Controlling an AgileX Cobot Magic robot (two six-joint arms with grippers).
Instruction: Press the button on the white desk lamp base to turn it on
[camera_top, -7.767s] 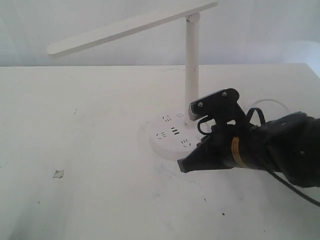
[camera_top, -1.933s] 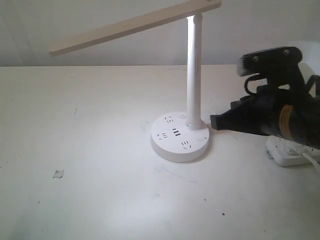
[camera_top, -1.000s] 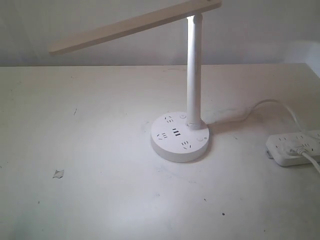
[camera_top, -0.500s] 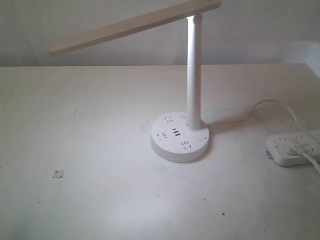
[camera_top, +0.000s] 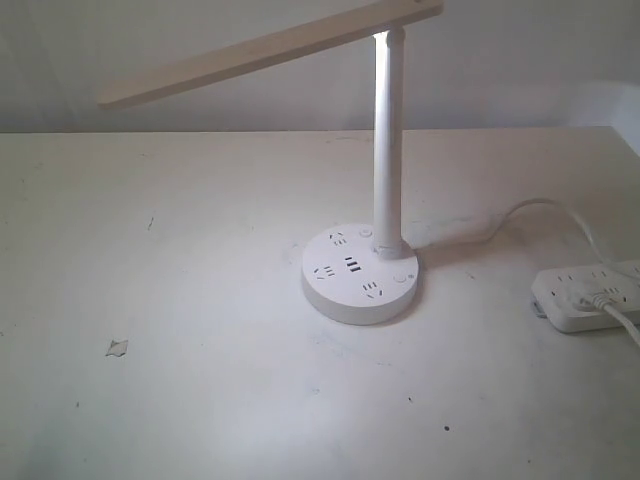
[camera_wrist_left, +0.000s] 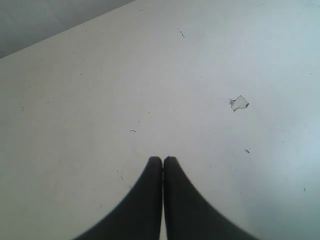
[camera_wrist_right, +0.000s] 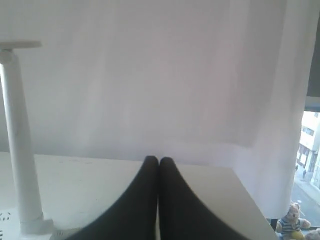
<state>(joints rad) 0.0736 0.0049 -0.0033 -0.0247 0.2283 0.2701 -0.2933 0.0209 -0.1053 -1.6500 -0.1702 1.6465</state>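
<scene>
The white desk lamp stands mid-table in the exterior view, its pole (camera_top: 387, 140) brightly lit and its long bar head (camera_top: 270, 50) slanting up to the right. Its round white base (camera_top: 361, 275) shows socket holes and three dark USB slots. Neither arm appears in the exterior view. My left gripper (camera_wrist_left: 163, 159) is shut, empty, over bare tabletop. My right gripper (camera_wrist_right: 159, 160) is shut and empty, with the lamp pole (camera_wrist_right: 20, 140) off to one side of it.
A white rectangular power strip (camera_top: 590, 296) lies at the right table edge, with a cord (camera_top: 520, 212) curving to the lamp base. A small scrap (camera_top: 117, 347) lies on the table at the left, also in the left wrist view as a chip (camera_wrist_left: 239, 103). A wall backs the table.
The right arm, beside the lamp base earlier, has pulled away to the right and left the exterior view. The lamp pole now looks lit. Nothing changed in the last second.
</scene>
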